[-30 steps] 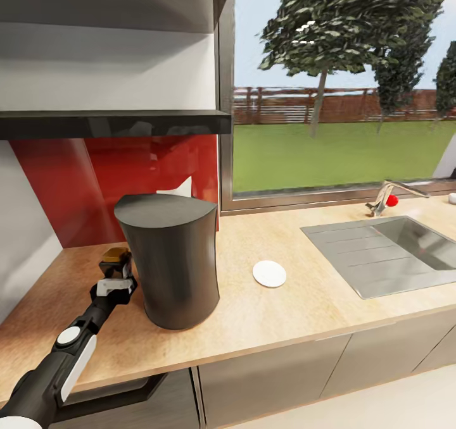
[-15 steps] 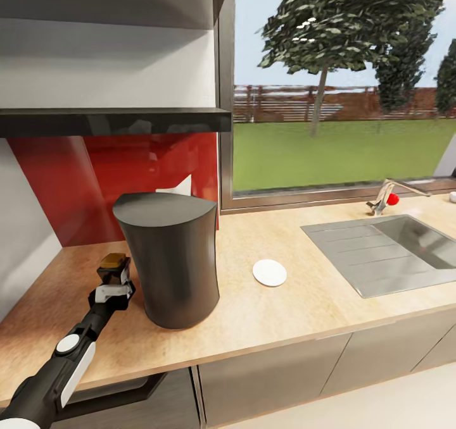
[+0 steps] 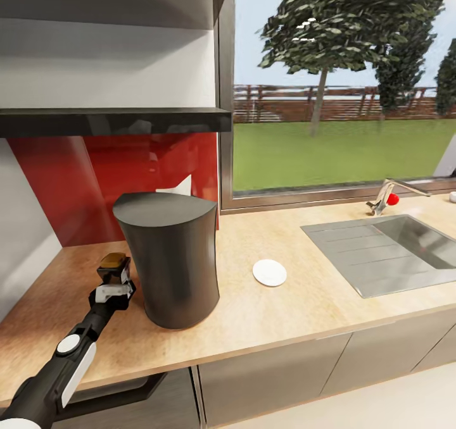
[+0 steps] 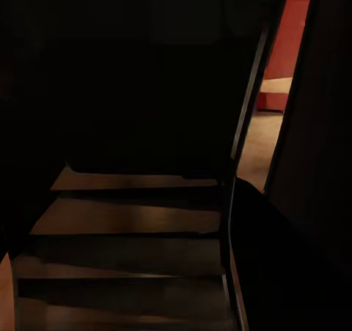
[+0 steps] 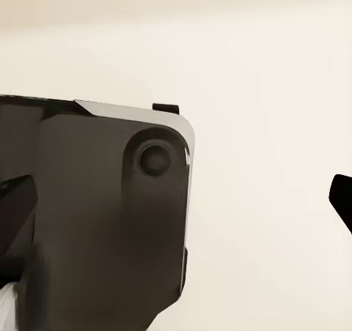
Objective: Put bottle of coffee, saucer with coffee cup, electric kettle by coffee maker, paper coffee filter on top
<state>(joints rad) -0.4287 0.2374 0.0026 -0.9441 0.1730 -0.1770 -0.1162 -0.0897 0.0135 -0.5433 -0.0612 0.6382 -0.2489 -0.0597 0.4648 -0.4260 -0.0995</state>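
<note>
The left arm reaches forward and slightly inward from the lower left of the head view, its dark forearm with a white panel lying low over the tabletop (image 3: 266, 321). The wrist is nearly level with the forearm, and the left end effector (image 3: 114, 276) points away from the robot toward the red backsplash (image 3: 69, 182). It is clenched on the bottle of coffee (image 3: 114, 263), a small dark bottle with a golden-brown cap, which stands upright at or just above the wood surface. In the left wrist view the bottle's dark body (image 4: 139, 111) sits close against the camera between the fingers, too dark to show detail.

Just to the right of the end effector stands the coffee maker (image 3: 170, 258), a tall dark tapered body with a flat top; whether the bottle touches it cannot be told. Behind it a white paper coffee filter (image 3: 179, 187) leans at the backsplash. Farther right of the end effector, past the coffee maker, the white saucer (image 3: 269, 273) lies flat on open wood, and well beyond it is the steel sink (image 3: 386, 252) with its tap.

No label or writing can be read on anything.

Bare tabletop extends to the left of the end effector as far as the grey side wall, and ahead to the backsplash. A dark shelf (image 3: 114, 122) hangs well above it.

In the right wrist view the right end effector (image 5: 183, 199) shows 2 dark fingertips spread wide apart, released, over a pale surface and a dark rounded panel.
</note>
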